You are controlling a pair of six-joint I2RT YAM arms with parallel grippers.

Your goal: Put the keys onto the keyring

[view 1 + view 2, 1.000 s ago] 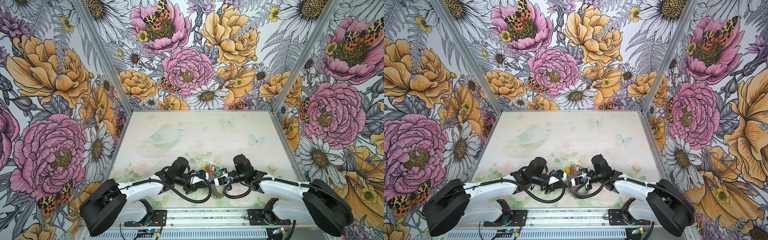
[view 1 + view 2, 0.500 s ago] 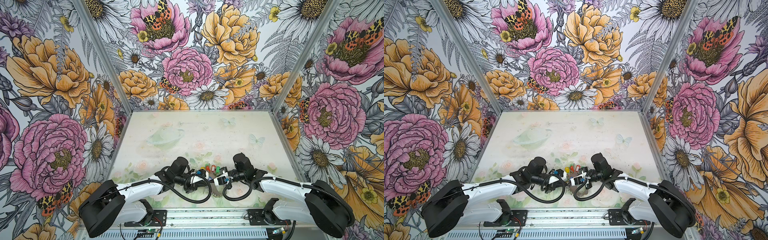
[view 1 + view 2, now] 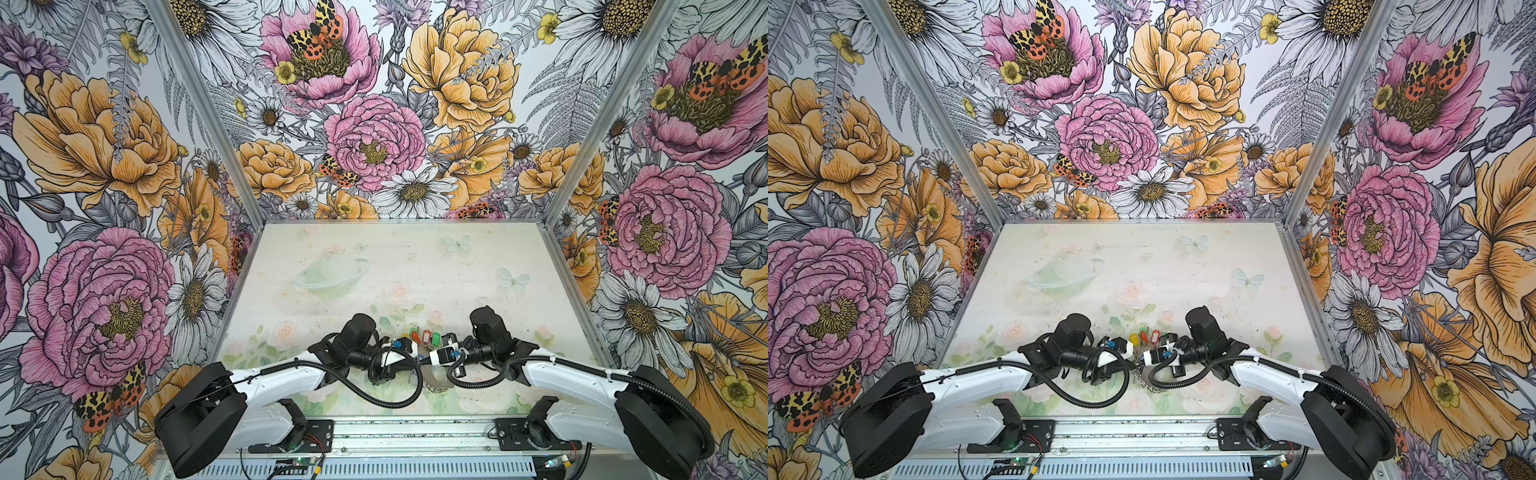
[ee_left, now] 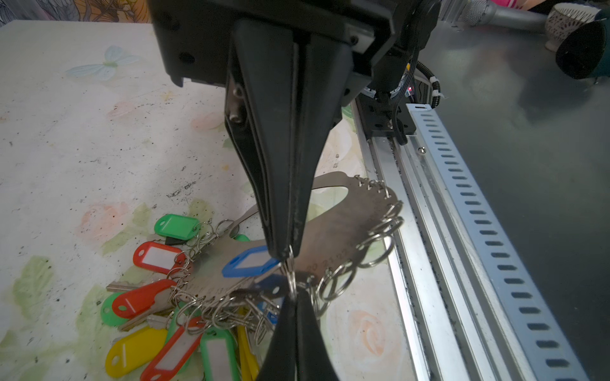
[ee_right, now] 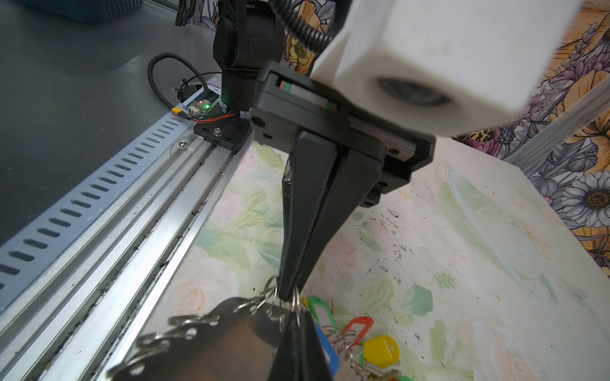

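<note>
L grip (image 4: 293,297): your jaws pinched tight on split ring (image 4: 291,275)
R grip (image 4: 285,254): clamped on same ring, at keyring (image 4: 346,227) edge

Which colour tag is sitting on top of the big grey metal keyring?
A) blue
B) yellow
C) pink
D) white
A: in the left wrist view the blue key tag lies over the flat grey keyring, next to the small silver ring where the shut left gripper and right gripper meet.
</note>
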